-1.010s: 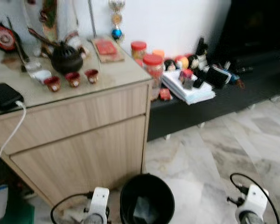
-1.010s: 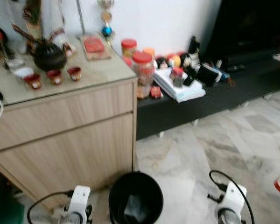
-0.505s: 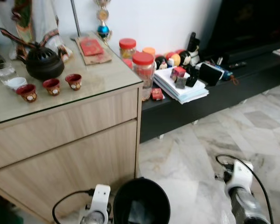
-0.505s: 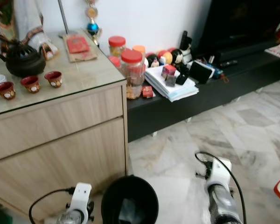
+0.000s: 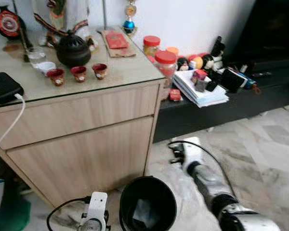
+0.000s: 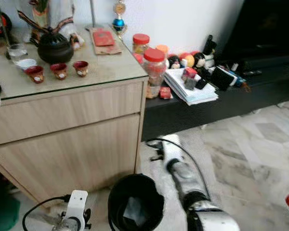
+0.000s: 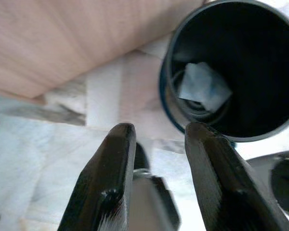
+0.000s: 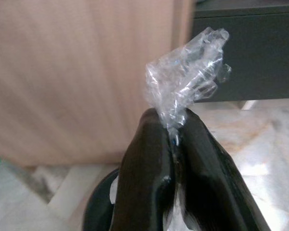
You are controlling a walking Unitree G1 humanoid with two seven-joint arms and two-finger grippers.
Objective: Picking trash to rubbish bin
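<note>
Left eye view: the robot's right arm is reaching forward over the marble floor [image 5: 260, 144], its wrist just right of and beyond the black rubbish bin [image 5: 148, 204], which is standing near the foot of the wooden cabinet [image 5: 82, 139]. The left arm is hanging idle to the bin's left.

Right eye view: the same bin is sitting nearer than the right wrist and to its left, paper already lying inside.

Left wrist view: the left pincer [image 7: 156, 132] is hanging with its fingers apart and nothing between them, just beside the bin's rim.

Right wrist view: the right pincer [image 8: 172, 118] is pinching a crumpled clear plastic wrapper [image 8: 185, 84], with the bin's rim lying below and nearer. The drop likely calls for drawing this arm back over the opening.
</note>
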